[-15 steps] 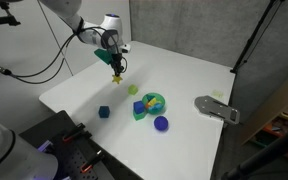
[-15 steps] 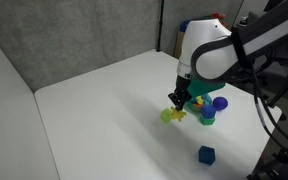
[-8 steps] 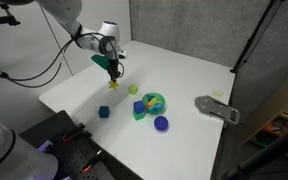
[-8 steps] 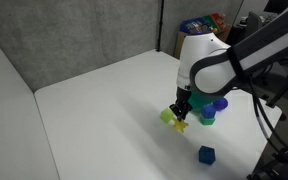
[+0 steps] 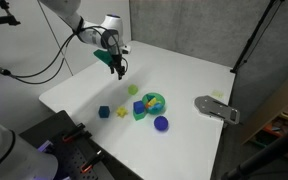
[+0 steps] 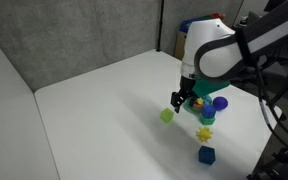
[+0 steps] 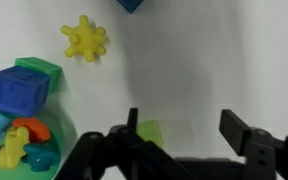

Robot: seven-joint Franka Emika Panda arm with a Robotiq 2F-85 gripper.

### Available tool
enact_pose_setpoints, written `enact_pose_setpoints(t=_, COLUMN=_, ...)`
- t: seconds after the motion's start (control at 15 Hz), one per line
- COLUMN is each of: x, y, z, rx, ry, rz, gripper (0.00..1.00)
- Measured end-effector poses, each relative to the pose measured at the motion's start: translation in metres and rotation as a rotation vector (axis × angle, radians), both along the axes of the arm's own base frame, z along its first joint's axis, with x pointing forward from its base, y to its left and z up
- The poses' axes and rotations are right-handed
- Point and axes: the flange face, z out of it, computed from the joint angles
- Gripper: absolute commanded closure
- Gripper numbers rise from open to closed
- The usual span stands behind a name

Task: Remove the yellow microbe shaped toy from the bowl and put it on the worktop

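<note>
Toy (image 7: 85, 39) is seen on worktop (image 7: 214, 60), upper left of wrist view, clear of bowl (image 7: 68, 135). Gripper (image 7: 180, 120) is spread, empty. Lift-off is best made straight up, toy not nudged.

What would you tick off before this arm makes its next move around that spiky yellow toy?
1. The yellow microbe toy is out of the bowl: ok, it lies on the worktop.
2. Toy apart from the blue cube: ok, a gap shows.
3. The gripper is empty: ok, open, holding nothing.
4. Gripper clear of the toy: ok, it hangs above the worktop, off to one side.
5. Straight descent free: not ok, a pale yellow-green piece lies under the gripper in the wrist view.
6. Toy at rest: cannot tell.
</note>
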Motion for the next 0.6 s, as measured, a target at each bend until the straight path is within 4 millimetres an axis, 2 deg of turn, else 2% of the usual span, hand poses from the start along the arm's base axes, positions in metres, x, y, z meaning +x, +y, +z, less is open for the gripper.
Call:
enact_pose_setpoints(t=0.27, x=0.007, y=-0.023, z=0.051, rx=-0.001, ry=0.019, rz=-0.016, gripper=0.00)
enact_pose_setpoints(t=0.6, x=0.002, y=-0.052, z=0.109, rx=-0.017, ry=0.055, rz=-0.044, gripper=0.00)
